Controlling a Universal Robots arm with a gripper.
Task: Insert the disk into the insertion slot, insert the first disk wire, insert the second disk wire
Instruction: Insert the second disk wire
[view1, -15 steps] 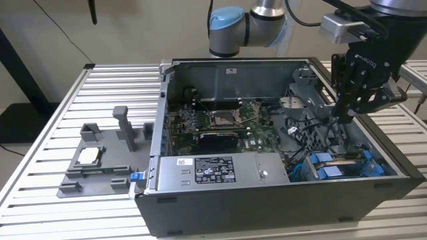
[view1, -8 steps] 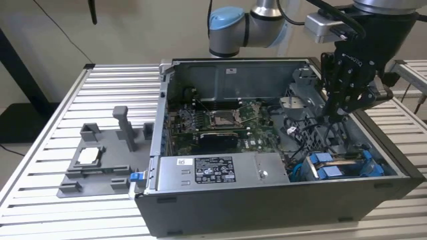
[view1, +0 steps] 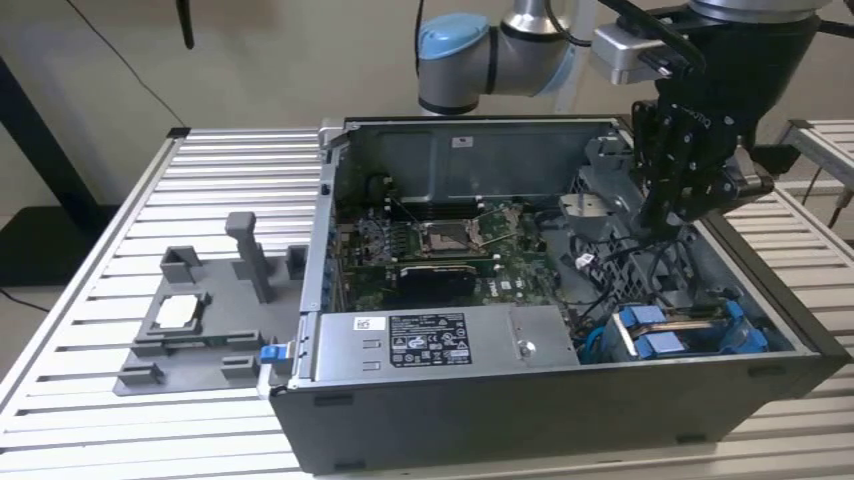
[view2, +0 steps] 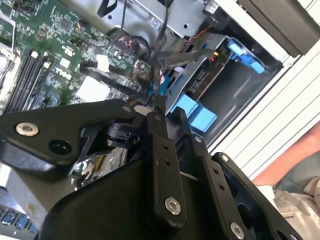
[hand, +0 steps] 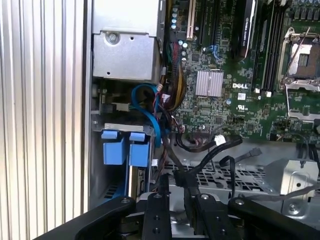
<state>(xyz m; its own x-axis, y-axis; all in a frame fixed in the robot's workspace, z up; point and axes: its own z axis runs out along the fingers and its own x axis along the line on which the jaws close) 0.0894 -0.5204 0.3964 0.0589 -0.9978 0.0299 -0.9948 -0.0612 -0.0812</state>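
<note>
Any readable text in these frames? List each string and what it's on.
Power-supply label, exterior view: black and white print, too small to read.
White sticker on the back wall of the case: too small to read.
Motherboard, first wrist view: a white maker's mark beside the silver heatsink, left unquoted; the other white print is too small to read.
Nothing else is legible.

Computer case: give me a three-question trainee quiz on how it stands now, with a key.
1. True or false: the tool hangs over the slatted table, clear of the computer case.
2. The tabs in the insertion slot are: A red, B blue, C yellow.
3. What lies on the table beside the case, on the exterior view's left?
Key: 1 false, it hangs over the case's open inside; 2 B; 3 a grey fixture.
</note>
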